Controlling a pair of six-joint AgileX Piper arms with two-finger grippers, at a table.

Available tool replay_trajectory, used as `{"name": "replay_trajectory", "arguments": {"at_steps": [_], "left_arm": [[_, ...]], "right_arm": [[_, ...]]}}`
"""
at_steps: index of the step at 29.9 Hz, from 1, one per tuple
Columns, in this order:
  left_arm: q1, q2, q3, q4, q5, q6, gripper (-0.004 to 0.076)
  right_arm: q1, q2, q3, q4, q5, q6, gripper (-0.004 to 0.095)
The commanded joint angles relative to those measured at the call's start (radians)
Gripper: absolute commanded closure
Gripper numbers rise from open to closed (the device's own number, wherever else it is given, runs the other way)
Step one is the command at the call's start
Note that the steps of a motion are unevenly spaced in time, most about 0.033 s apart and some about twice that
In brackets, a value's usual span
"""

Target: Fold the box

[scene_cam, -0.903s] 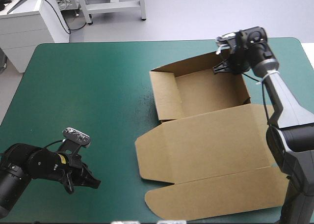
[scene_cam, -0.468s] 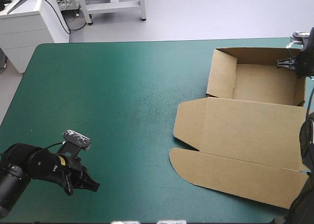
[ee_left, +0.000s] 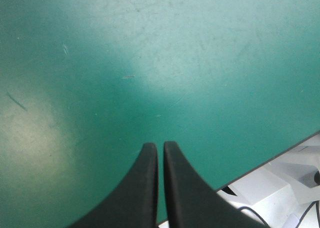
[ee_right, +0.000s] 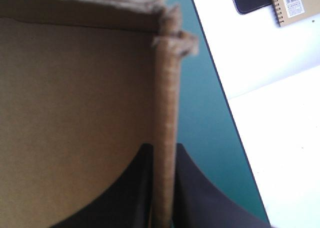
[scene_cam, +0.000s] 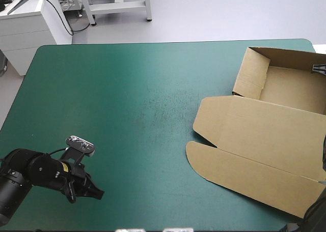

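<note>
One wall of the brown box (scene_cam: 254,135), an open tray with its lid flat at the right edge of the table (scene_cam: 127,99), is between the right gripper's opening fingers, seemingly after steering the whole sheet. The left gripper (ee_left: 160,150) rests pressed together near the front-left corner, well clear.

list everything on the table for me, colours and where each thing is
box: 1, brown, at the table's right side, near the far corner; open tray with walls up, lid flat toward the near edge
table cover: 1, teal-green, bare across the left and middle
left claw: 1, black, shut on nothing, low over the cover near the near-left corner
right claw: 1, black, opening around a raised wall of the box, close to a tray corner
</note>
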Motion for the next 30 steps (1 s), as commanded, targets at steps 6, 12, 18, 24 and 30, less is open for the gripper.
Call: {"name": "replay_trajectory", "arguments": {"at_steps": [6,12,18,24,30], "left_arm": [[0.001,-0.010,-0.025,-0.029,0.027,-0.004,0.0713],[0.001,-0.010,-0.025,-0.029,-0.027,-0.004,0.0713],[0.001,-0.010,-0.025,-0.029,-0.151,-0.004,0.0713],[0.001,-0.010,-0.025,-0.029,-0.184,-0.004,0.0713],[0.001,-0.010,-0.025,-0.029,-0.191,-0.004,0.0713]], "right_arm": [[-0.008,-0.051,-0.027,0.002,-0.069,-0.011,0.0255],[-0.008,-0.055,-0.076,0.044,-0.015,-0.015,0.0243],[-0.006,-0.106,-0.150,0.196,0.013,-0.033,0.0488],[0.033,-0.176,-0.150,0.325,0.013,-0.093,0.0921],[0.186,-0.254,-0.147,0.372,0.013,-0.102,0.0921]]}}
